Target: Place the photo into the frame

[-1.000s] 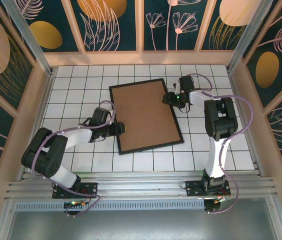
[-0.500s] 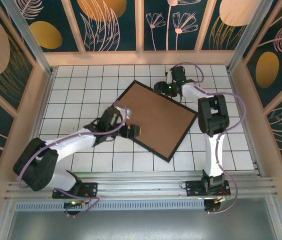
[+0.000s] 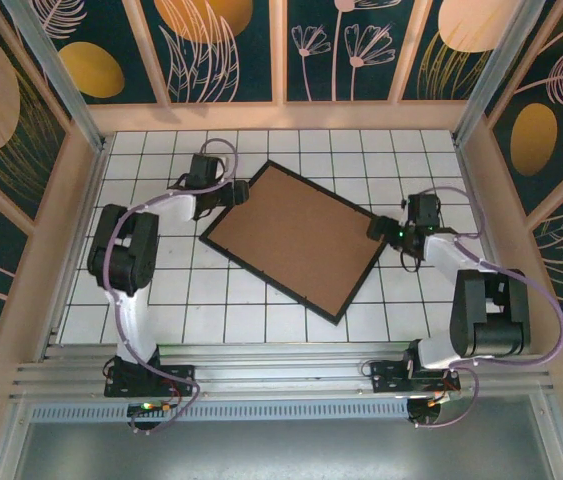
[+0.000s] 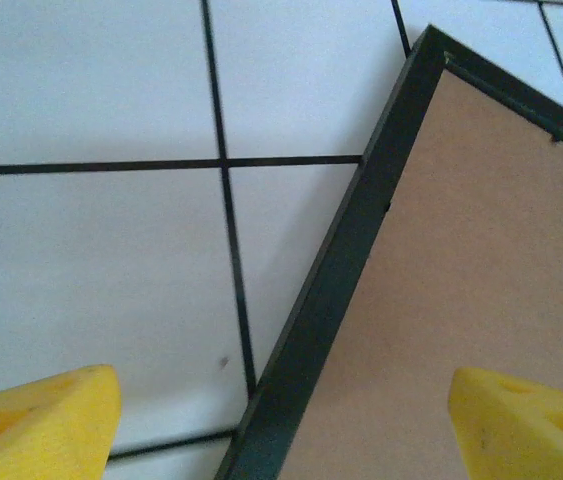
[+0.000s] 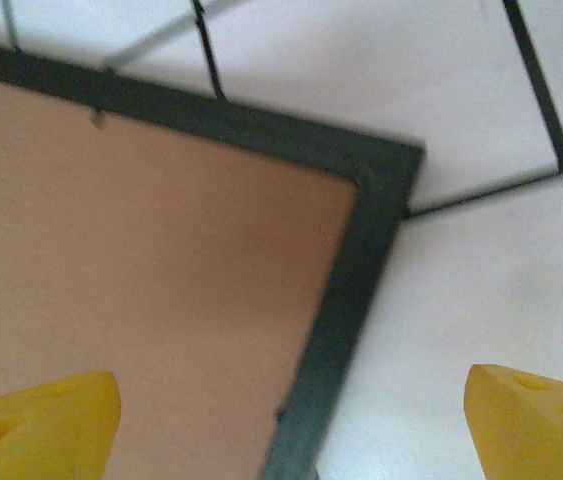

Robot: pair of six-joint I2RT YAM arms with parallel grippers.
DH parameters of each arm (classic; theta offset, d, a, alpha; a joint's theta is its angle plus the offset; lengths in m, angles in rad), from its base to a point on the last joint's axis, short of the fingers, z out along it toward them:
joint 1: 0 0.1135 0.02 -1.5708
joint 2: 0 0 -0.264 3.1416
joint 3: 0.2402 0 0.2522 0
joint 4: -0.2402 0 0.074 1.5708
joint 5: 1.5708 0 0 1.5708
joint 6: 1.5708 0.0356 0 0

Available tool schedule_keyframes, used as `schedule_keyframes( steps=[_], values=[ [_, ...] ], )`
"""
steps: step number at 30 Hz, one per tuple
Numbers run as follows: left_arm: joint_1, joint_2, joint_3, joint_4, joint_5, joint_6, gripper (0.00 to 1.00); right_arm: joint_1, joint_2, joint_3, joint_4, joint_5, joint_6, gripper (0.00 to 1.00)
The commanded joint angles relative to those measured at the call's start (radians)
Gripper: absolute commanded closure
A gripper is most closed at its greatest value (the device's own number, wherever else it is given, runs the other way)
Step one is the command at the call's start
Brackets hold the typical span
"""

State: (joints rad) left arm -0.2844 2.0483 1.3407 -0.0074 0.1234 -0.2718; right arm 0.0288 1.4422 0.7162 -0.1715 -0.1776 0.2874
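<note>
The frame (image 3: 268, 280) lies flat on the tiled table, turned diagonally, back side up, its black rim around a plain brown backing board (image 3: 296, 240). The photo is hidden. My left gripper (image 3: 241, 192) is at the frame's upper left edge. In the left wrist view the left gripper (image 4: 283, 400) stands open, with its yellow fingertips (image 4: 61, 420) wide apart on either side of the rim (image 4: 331, 300). My right gripper (image 3: 374, 228) is at the frame's right corner. Seen from the right wrist, this gripper (image 5: 291, 400) is open too, astride the rim (image 5: 361, 260), one finger over the board and one over the tiles.
The white tiled table (image 3: 161, 300) is boxed in by wooden walls (image 3: 281, 115) at the back and both sides. A metal rail (image 3: 281, 375) with the arm bases runs along the near edge.
The frame turned from near upright to diagonal. My left arm swung from the frame's lower left edge to its upper left; the right arm went from the top right to the right corner. Both jaws widened.
</note>
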Motion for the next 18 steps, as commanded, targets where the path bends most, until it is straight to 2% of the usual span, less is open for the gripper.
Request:
schedule_keyframes(
  steps=[1,3,6,11,15,18],
  values=[
    [-0.005,0.078,0.080,-0.130,0.094,0.072,0.16,-0.001,-0.016,-0.052,0.062,-0.039,0.043,0.11],
    [-0.005,0.092,0.079,-0.143,0.119,0.080,0.18,-0.002,0.009,-0.063,0.090,-0.075,0.058,0.11],
    [-0.005,0.064,0.031,-0.143,0.159,0.084,0.27,0.001,0.040,-0.059,0.140,-0.144,0.073,0.12],
    [-0.005,-0.084,-0.167,-0.090,0.170,0.051,0.51,0.029,0.097,0.012,0.174,-0.220,0.088,0.18],
    [-0.005,-0.219,-0.347,-0.037,0.154,-0.016,0.64,0.073,0.162,0.099,0.168,-0.245,0.086,0.22],
    [-0.005,-0.325,-0.499,-0.003,0.112,-0.073,0.70,0.114,0.223,0.169,0.150,-0.283,0.081,0.27]
  ],
)
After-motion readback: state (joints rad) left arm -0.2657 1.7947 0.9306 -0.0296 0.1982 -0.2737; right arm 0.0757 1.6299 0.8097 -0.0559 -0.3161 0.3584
